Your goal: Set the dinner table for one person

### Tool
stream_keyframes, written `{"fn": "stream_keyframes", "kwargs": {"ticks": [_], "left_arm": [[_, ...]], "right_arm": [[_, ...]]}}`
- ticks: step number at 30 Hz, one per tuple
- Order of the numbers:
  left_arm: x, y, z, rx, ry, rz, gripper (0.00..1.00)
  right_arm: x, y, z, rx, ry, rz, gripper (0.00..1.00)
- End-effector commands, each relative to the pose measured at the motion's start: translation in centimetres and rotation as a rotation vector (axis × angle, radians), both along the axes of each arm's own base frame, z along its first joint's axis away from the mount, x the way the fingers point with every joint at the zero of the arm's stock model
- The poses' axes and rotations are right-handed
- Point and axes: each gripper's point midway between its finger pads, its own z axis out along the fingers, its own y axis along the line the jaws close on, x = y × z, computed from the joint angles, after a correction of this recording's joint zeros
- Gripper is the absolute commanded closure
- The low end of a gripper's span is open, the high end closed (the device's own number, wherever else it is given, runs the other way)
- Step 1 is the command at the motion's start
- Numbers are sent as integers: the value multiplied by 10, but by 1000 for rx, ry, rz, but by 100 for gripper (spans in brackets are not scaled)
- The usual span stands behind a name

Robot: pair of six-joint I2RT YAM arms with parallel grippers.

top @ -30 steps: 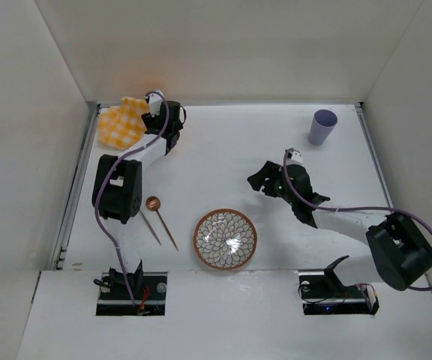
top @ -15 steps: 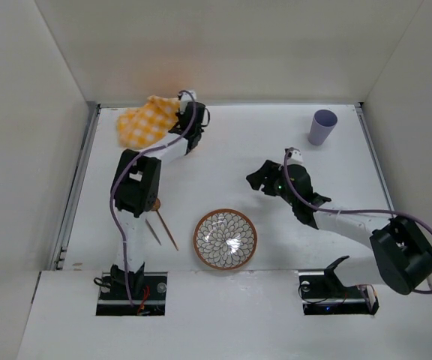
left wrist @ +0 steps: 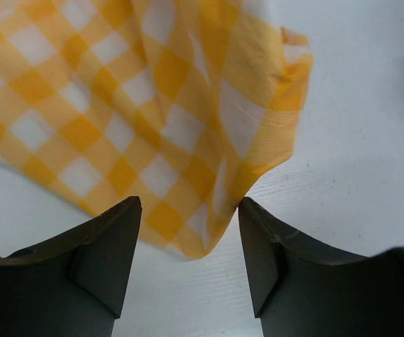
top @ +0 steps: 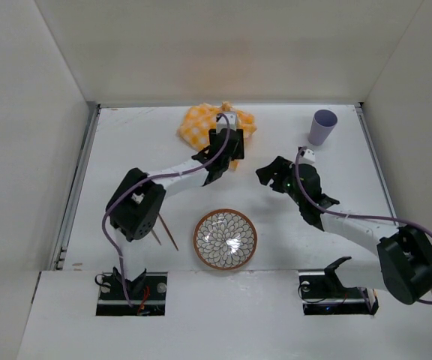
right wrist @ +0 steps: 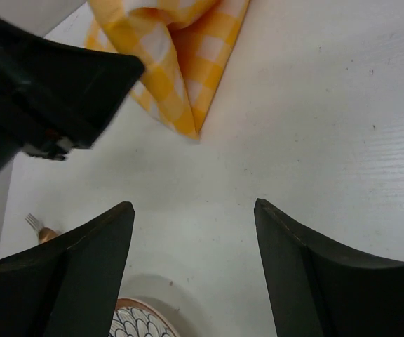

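White table (top: pixel 126 142) spreads under everything. Checked cloth (top: pixel 201 124) lies bunched at its far middle, probably meant as a mat for the bowl (top: pixel 225 238) nearer. The 2 tools, left gripper (left wrist: pixel 188 232) and right gripper (right wrist: pixel 193 207), gape wide, gripping nothing.

The dinner table (top: pixel 126 142) is a large, flat, matte-white rectangular surface lying level.
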Motion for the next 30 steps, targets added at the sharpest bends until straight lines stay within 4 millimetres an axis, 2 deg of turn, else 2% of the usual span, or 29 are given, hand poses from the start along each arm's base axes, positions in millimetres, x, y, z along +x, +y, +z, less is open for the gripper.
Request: {"fn": "stream_keyframes", "kwargs": {"ticks": [1,5,7,11,13,16,21,27,30], "left_arm": [[6,26,93,-188,-158,99,45],[3,36,123,-294,-177,117,45],[12,41,126,-330,-164,137,45],[50,52,108,-380,-62,207,43],[75,48,96,-413,14,197,43],[101,39,85,-473,100,185,41],[130,38,75,-577,198,218,40],[157,34,71,-573,199,257,34],[166,31,62,-557,214,267,33]], "right_arm": [[6,0,12,34,-42,-18,24],[7,-3,14,30,-49,-28,24],[8,-6,13,34,-44,-33,24],[8,-5,17,30,-57,-33,24],[9,-3,13,26,-47,-26,24],[8,3,14,28,-45,-1,23],[5,16,15,8,-53,45,19],[1,30,15,-7,-49,87,18],[1,33,13,-8,-45,96,18]]}}
